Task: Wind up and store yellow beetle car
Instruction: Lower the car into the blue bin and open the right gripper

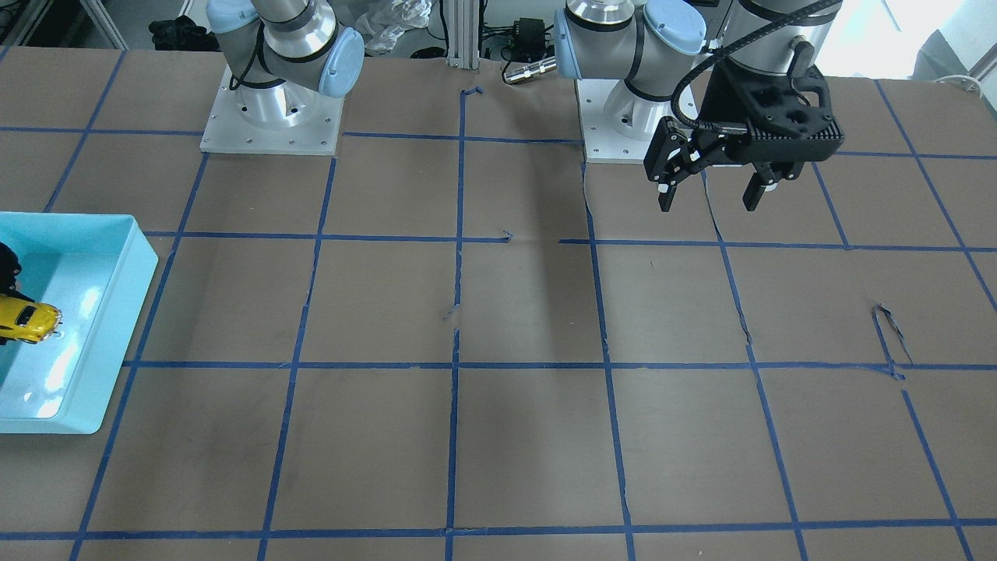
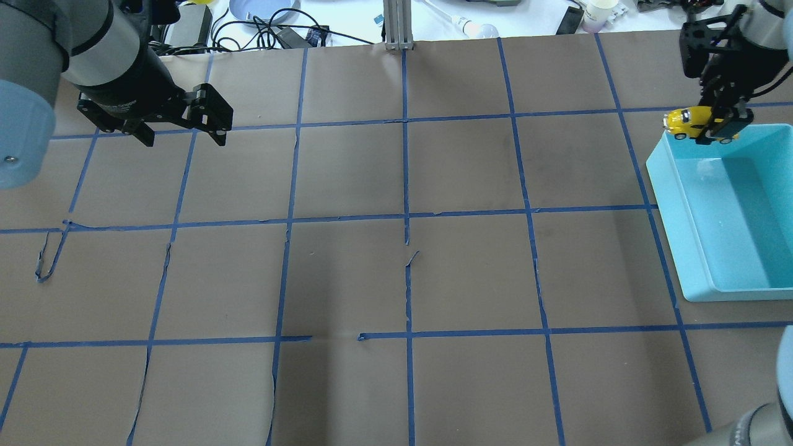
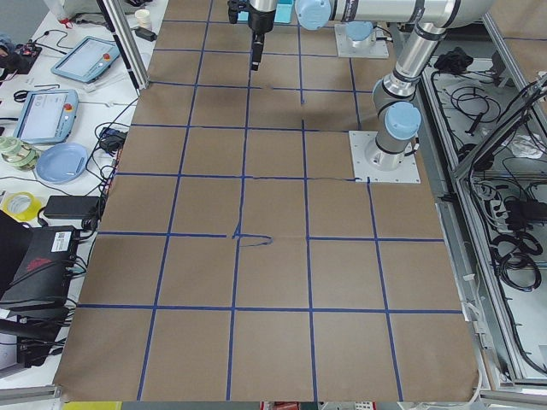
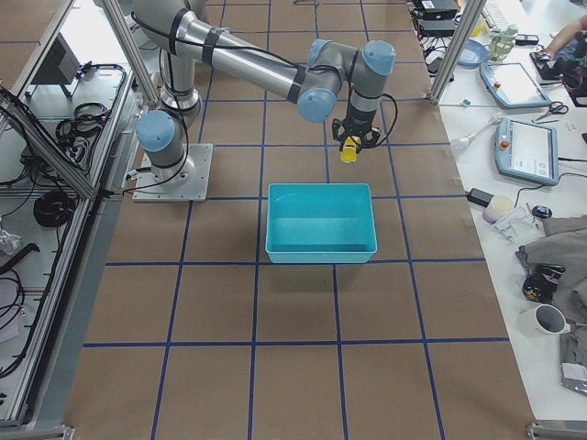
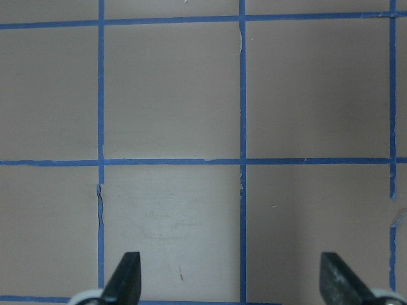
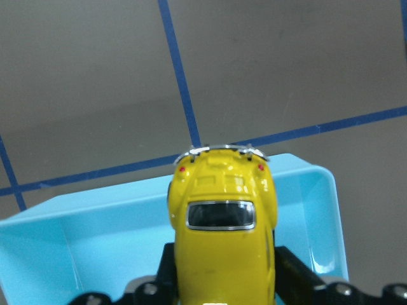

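Car [image 2: 687, 119] in our right gripper's [image 2: 718, 128] firm clasp over bin [image 2: 666, 179] rim; our left gripper [image 2: 184, 139] agape, empty, far left.

Holds left gripper [image 1: 709, 202] raised and pointed down, jaws spread wide, gripping nothing. Stretches right arm [image 4: 248, 66] far out, with right gripper [image 2: 722, 127] pointed down and clamped across the yellow beetle car [image 2: 686, 119].

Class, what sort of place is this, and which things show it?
Probably a robotics lab: left arm and right arm bolted to a table gridded with blue tape, teach pendants and cables alongside.
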`<state>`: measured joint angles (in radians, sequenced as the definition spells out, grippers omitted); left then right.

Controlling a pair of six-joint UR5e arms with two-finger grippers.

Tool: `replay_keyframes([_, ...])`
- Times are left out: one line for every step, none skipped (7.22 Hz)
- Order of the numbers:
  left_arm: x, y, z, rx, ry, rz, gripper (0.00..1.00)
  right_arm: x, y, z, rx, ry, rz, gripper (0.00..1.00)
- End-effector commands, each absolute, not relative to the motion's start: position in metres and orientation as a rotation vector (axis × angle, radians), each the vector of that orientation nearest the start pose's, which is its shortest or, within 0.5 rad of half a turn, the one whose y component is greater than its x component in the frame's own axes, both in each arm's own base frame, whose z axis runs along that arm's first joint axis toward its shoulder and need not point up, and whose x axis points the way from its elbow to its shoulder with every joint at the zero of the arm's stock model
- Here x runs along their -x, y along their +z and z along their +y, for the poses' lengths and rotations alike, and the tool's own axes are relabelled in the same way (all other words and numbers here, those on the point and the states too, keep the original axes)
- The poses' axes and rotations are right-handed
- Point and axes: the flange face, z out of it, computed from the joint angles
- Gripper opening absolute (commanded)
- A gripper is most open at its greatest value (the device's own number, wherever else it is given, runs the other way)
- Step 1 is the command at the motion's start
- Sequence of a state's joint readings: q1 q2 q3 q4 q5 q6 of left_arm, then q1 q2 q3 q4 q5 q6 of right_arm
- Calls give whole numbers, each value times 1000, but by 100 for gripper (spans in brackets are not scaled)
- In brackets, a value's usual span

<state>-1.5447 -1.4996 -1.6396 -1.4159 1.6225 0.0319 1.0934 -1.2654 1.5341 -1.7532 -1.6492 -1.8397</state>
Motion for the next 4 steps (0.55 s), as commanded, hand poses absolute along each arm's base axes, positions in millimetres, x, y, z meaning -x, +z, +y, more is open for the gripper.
replay_keyframes([116, 505, -480, 1, -241, 3077, 100, 218, 293, -549, 1865, 184, 2391, 0])
replay_keyframes([116, 504, -479, 2, -237, 3076, 100, 221, 265, -538, 1906, 264, 2441, 0])
replay_keyframes([116, 504, -479, 4, -237, 3078, 100, 220, 245, -532, 1911, 278, 2448, 0])
replay_keyframes([116, 504, -479, 4, -239, 3076, 100, 219, 231, -533, 1912, 284, 2427, 0])
